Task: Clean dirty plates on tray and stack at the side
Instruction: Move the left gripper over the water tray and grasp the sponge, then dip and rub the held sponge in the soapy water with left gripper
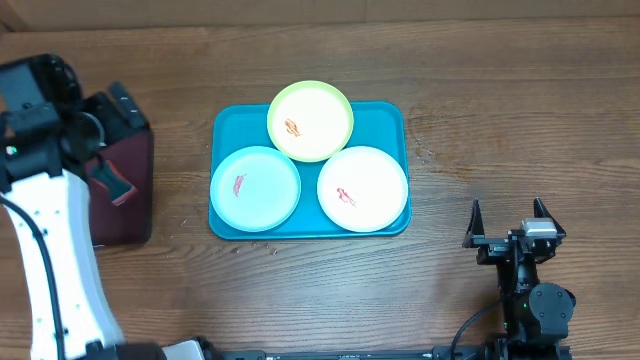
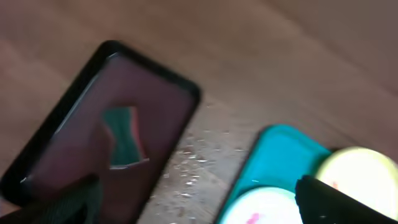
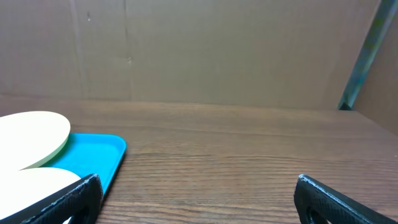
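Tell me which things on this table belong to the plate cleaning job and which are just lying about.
Job:
- pale blue plate, yellow-green plate, white plate, each smeared red
- teal tray under them
- probably the small sponge-like piece in the maroon tray

Lying about:
- pale specks on the wooden table
- the maroon tray itself

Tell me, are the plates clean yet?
Nothing is done yet. The blue plate, yellow-green plate and white plate all sit on the teal tray with red smears. The left gripper hovers open near the sponge in the dark tray; the right gripper rests open. Wiping and stacking are left.
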You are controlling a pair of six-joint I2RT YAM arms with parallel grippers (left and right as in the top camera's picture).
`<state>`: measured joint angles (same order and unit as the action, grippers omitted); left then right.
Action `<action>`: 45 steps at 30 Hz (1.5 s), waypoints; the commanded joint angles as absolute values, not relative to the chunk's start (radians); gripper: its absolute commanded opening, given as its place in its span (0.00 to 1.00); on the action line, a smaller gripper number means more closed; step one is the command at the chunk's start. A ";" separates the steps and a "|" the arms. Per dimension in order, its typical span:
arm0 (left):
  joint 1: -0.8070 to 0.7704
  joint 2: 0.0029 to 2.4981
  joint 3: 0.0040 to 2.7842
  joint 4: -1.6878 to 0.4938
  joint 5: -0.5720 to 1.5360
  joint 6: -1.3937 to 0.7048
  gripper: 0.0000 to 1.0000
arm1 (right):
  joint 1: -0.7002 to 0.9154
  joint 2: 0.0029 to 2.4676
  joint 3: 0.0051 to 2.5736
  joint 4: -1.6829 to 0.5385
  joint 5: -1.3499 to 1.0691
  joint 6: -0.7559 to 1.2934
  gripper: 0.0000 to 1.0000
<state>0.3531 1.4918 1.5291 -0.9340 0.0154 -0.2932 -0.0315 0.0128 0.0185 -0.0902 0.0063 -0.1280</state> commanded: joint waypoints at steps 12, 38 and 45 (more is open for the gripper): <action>0.551 1.866 1.550 -0.870 -0.113 -0.434 1.00 | -0.035 0.003 0.008 -0.084 0.006 -0.128 1.00; 0.544 2.159 1.549 -0.706 -0.010 -0.306 0.59 | -0.035 0.003 0.008 -0.084 0.005 -0.128 1.00; 0.544 2.159 1.549 -0.715 -0.010 -0.272 0.04 | -0.035 0.003 0.008 -0.084 0.006 -0.128 1.00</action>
<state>0.5430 2.1418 1.5337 -0.7101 -0.0185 -0.3042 -0.0311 0.0128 0.0185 -0.0906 0.0067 -0.1280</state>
